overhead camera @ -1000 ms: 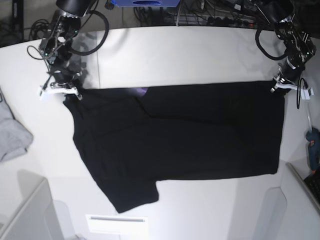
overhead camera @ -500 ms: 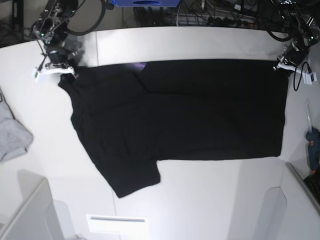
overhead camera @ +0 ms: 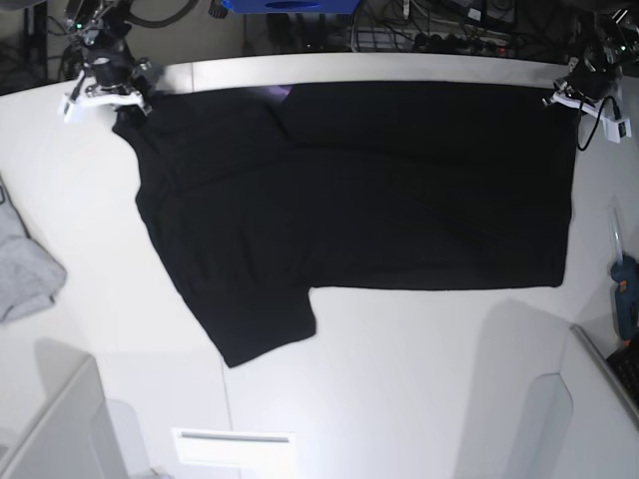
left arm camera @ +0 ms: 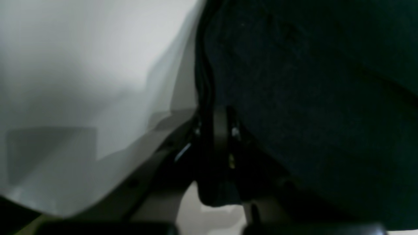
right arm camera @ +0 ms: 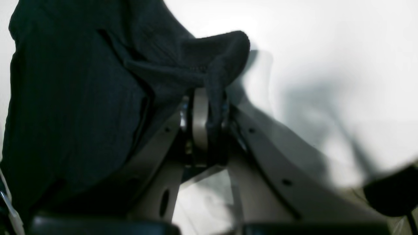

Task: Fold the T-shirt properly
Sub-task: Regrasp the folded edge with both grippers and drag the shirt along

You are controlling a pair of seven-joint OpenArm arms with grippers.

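Observation:
The black T-shirt [overhead camera: 379,190] lies spread flat across the white table, one sleeve [overhead camera: 255,329] sticking out toward the front left. A sliver of purple neckband [overhead camera: 280,94] shows at its far edge. My right gripper [overhead camera: 108,92] pinches the far left corner, and in the right wrist view the bunched cloth [right arm camera: 209,65] is clamped in the shut right gripper [right arm camera: 206,120]. My left gripper [overhead camera: 571,92] holds the far right corner. In the left wrist view the left gripper [left arm camera: 218,130] is shut on the dark fabric [left arm camera: 310,98].
A light grey garment [overhead camera: 25,264] lies at the table's left edge. A blue-handled tool [overhead camera: 624,294] rests at the right edge. Cables and a blue object [overhead camera: 290,5] sit behind the far edge. A white slot-shaped plate [overhead camera: 235,444] is at the front.
Both grippers have moved toward the table's far edge, dragging the T-shirt's far edge with them. The whole shirt has slid away from the front and lies flatter.

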